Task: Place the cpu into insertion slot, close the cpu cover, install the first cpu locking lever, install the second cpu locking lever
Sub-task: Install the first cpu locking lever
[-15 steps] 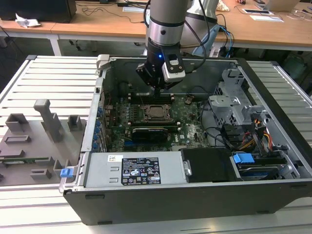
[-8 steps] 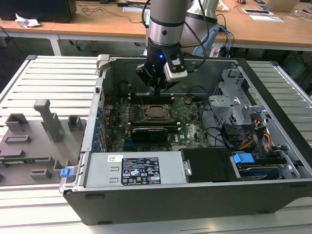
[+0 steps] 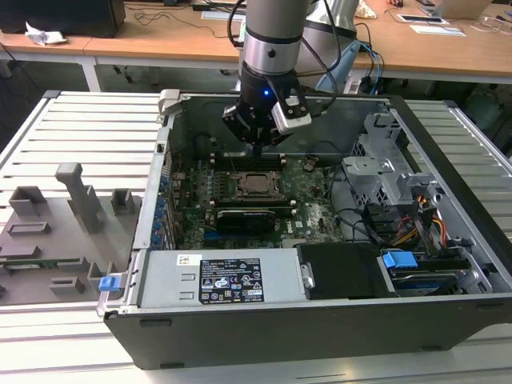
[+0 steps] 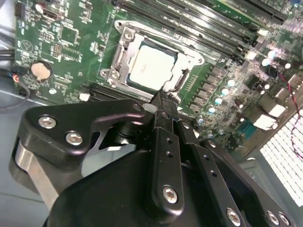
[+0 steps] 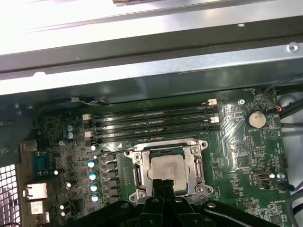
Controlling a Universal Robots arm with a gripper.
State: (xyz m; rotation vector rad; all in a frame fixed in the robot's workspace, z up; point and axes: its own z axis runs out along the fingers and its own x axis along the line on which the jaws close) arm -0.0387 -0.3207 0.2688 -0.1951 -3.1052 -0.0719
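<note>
The cpu (image 4: pixel 151 68) lies flat in the insertion slot (image 5: pixel 204 143), pale metal face up. The cpu cover (image 4: pixel 124 47) lies down around it, and the chip shows through its window. In the exterior view the cpu (image 3: pixel 258 183) sits mid-motherboard, with my gripper (image 3: pixel 258 146) hanging just above its far edge. In both wrist views my gripper (image 4: pixel 163 97) has its black fingers pressed together with nothing between them, the tips at the socket's edge near the cpu (image 5: pixel 168 168). A thin metal lever (image 5: pixel 142 147) runs along one side of the socket.
Several long black memory slots (image 5: pixel 151 120) run beside the socket. A black expansion card (image 3: pixel 248 218) lies on its near side. The open case holds a power supply (image 3: pixel 216 280) and a drive cage (image 3: pixel 384 172). A grey fixture tray (image 3: pixel 56 232) sits at the exterior view's left.
</note>
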